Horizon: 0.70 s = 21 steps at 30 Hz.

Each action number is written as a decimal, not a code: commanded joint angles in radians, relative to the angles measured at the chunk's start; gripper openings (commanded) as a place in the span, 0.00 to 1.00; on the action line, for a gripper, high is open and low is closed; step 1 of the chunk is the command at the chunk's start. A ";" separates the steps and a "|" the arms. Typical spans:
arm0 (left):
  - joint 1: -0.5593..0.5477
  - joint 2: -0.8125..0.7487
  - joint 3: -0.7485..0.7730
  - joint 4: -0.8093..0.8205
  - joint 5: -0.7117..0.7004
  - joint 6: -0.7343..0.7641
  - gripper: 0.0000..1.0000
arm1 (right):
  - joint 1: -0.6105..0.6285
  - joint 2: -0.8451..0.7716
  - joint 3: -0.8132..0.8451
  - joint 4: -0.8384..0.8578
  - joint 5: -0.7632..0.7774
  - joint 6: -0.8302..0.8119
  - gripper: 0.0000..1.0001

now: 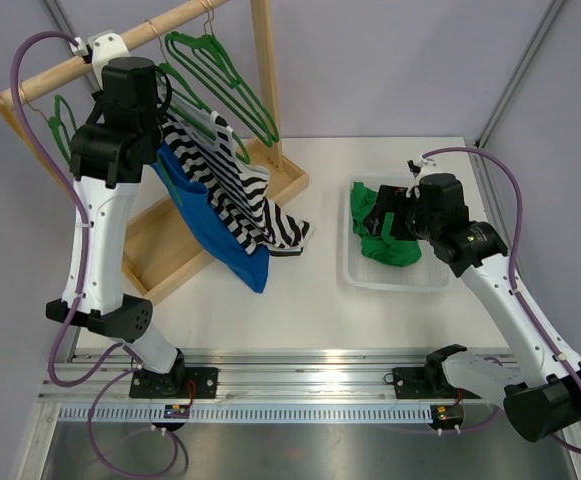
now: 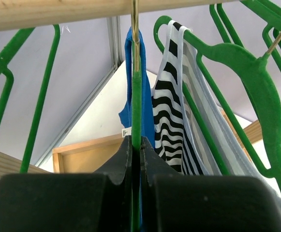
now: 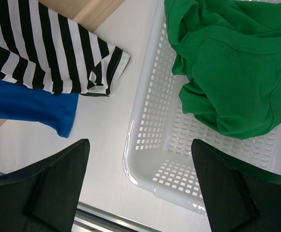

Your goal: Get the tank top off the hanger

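A blue tank top hangs from a green hanger on the wooden rod; its lower end rests on the table. My left gripper is up under the rod, shut on the neck of that hanger, with the blue strap just behind it. In the top view the left gripper is mostly hidden by its own wrist. A black-and-white striped top hangs on the neighbouring hanger. My right gripper is open above the left part of a white basket, holding nothing.
Empty green hangers hang on the rod to either side. The rack has a wooden base tray and an upright post. The basket holds a crumpled green garment. The striped hem and blue hem lie left of the basket.
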State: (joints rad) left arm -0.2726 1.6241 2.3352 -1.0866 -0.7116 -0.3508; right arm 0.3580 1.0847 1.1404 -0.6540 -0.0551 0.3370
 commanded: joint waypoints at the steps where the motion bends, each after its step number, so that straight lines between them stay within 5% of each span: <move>1: 0.004 -0.055 0.033 0.119 -0.055 0.001 0.00 | 0.001 -0.019 0.035 0.030 -0.028 -0.015 0.93; 12: -0.048 -0.086 0.082 0.238 -0.129 0.113 0.00 | 0.001 -0.009 0.039 0.042 -0.037 -0.009 0.93; 21: -0.083 -0.165 0.016 0.194 -0.100 0.058 0.00 | 0.001 0.001 0.044 0.062 -0.058 0.011 0.93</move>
State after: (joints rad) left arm -0.3405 1.5177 2.3455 -0.9810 -0.7738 -0.2661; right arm 0.3580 1.0859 1.1404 -0.6468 -0.0799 0.3382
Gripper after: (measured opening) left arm 0.036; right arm 0.932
